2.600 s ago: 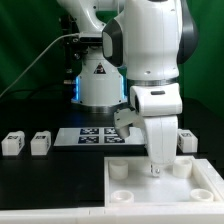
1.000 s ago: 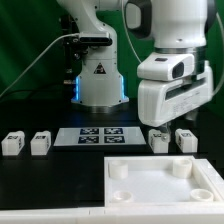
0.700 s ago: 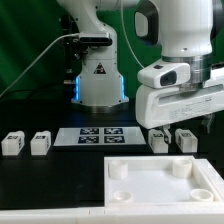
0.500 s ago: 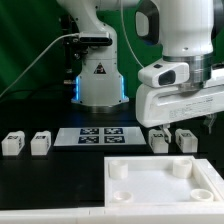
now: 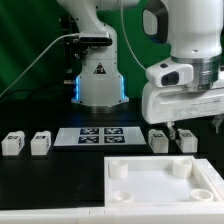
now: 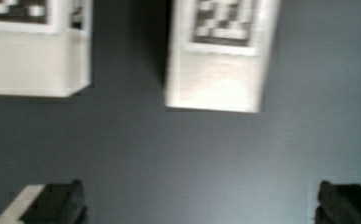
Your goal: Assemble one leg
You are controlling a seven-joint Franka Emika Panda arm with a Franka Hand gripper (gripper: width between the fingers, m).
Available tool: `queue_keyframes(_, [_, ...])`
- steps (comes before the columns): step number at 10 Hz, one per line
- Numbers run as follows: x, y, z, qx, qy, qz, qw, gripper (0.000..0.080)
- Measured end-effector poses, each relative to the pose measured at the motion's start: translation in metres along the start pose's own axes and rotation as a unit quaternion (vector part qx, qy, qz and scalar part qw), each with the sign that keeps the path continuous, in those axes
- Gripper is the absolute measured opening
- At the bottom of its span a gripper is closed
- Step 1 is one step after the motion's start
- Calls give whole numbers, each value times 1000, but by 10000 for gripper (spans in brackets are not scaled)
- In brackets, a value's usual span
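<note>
Black tabletop [image 5: 60, 185]; tool [image 6: 202, 205] pointing down, jaws wide, above bare table near leg [image 6: 218, 55].

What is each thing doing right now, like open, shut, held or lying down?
gripper: open, holding nothing.
two legs near the gripper: lying loose, not held.
two legs at the exterior view's left: lying loose, untouched.
panel: lying flat, sockets empty.
marker board: lying flat.

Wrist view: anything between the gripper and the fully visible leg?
Nothing. The wrist view shows only bare dark table between the open gripper and the leg.
</note>
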State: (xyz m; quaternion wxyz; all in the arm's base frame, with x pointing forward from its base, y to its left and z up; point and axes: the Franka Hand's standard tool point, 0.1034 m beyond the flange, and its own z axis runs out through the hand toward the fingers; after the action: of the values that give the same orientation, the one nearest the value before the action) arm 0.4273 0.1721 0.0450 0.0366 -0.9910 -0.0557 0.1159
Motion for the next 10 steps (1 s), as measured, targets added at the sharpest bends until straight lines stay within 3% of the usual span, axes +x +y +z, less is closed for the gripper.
queue_keyframes(2, [-2,-2,3,1,-126,14,992,649])
queue_keyframes(3, [2,-3,8,3,-149,15,989,649])
queue_keyframes(6, [-10,-2,11,1,-287,12,958,649])
queue_keyframes(7, [-8,-2,14,3,-320,11,947,649])
queue_keyframes(10, [-17,-10,21,-13,-334,30,942,649])
